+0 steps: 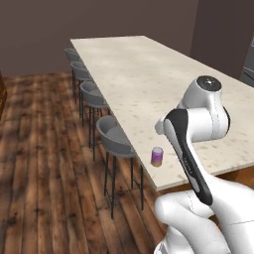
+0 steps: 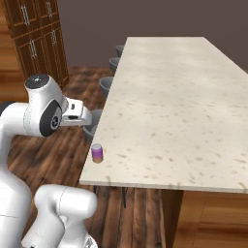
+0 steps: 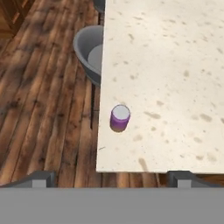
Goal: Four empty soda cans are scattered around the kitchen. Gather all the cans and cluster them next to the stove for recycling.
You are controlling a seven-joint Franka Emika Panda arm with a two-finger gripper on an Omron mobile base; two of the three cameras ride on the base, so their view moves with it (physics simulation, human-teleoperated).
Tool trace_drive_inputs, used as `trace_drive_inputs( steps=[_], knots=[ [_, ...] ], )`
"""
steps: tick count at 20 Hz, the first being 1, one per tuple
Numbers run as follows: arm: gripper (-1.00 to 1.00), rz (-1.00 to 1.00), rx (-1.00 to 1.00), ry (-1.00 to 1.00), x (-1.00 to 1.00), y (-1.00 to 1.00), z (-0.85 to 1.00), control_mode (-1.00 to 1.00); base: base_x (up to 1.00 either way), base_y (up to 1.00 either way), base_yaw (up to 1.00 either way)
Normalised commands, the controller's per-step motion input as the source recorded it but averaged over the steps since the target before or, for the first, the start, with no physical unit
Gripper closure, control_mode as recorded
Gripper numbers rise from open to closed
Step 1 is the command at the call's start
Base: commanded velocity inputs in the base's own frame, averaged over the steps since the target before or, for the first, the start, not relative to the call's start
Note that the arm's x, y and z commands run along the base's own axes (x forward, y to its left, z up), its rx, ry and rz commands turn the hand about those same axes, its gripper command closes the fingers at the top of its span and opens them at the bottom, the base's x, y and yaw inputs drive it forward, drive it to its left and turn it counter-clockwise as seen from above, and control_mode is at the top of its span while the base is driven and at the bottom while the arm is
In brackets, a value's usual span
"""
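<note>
One soda can (image 1: 157, 157), purple with a pale lower band and a silvery top, stands upright near the front left corner of the pale stone counter (image 1: 149, 74). The right base view shows the can (image 2: 97, 153) just below and right of my hand. In the hand view, the can (image 3: 120, 117) stands ahead of my gripper (image 3: 111, 180). The gripper is open, hovers above and short of the can, and has nothing between its fingertips (image 3: 41, 179). The stove is out of view.
Grey bar stools (image 1: 116, 136) line the counter's left side over the wooden floor; the nearest seat (image 3: 89, 50) sits just beyond the can. Dark wooden cabinets (image 2: 38, 38) stand at the far left. The counter (image 2: 169, 97) stretches far to the back.
</note>
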Motion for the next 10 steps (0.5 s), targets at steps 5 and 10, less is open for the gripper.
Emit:
trace_drive_inputs(
  steps=[5, 10],
  knots=[
    [-1.00, -0.02, 0.07, 0.03, 0.19, -0.02, -0.22, -1.00, 0.00, 0.00, 0.00],
    [-1.00, -0.02, 0.00, 0.00, 0.22, 0.00, -0.21, -1.00, 0.00, 0.00, 0.00]
  ],
)
